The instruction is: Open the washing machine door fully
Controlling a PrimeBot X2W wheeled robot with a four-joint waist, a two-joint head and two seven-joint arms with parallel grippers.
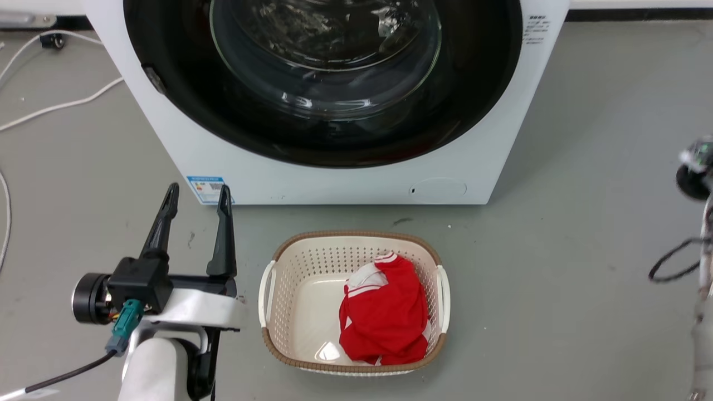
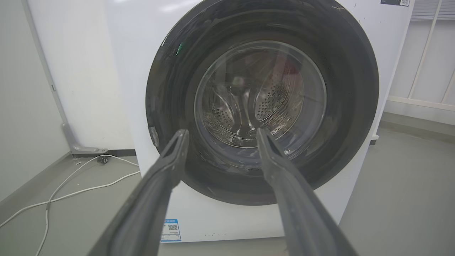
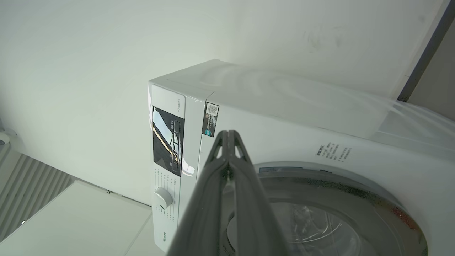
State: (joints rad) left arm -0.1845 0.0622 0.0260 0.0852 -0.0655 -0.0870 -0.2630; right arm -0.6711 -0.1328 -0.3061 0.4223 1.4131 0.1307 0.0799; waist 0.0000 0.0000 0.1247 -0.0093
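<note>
The white washing machine [image 1: 184, 145] stands ahead of me with its round glossy black door [image 1: 223, 117] lying flat against the front, its clear glass bowl [image 1: 326, 61] in the middle. My left gripper [image 1: 198, 195] is open and empty, low at the machine's lower left corner, short of the front. In the left wrist view the same gripper [image 2: 220, 133] points at the door [image 2: 170, 89], with a small latch [image 2: 154, 136] on the door's left rim. My right gripper [image 3: 227, 133] is shut on nothing, pointing at the machine's upper front [image 3: 277, 135].
A beige laundry basket [image 1: 284, 267] holding a red garment [image 1: 384, 314] sits on the grey floor just before the machine. White cables [image 1: 61, 103] trail on the floor at the left. A black cable [image 1: 671, 262] and part of my right arm show at the right edge.
</note>
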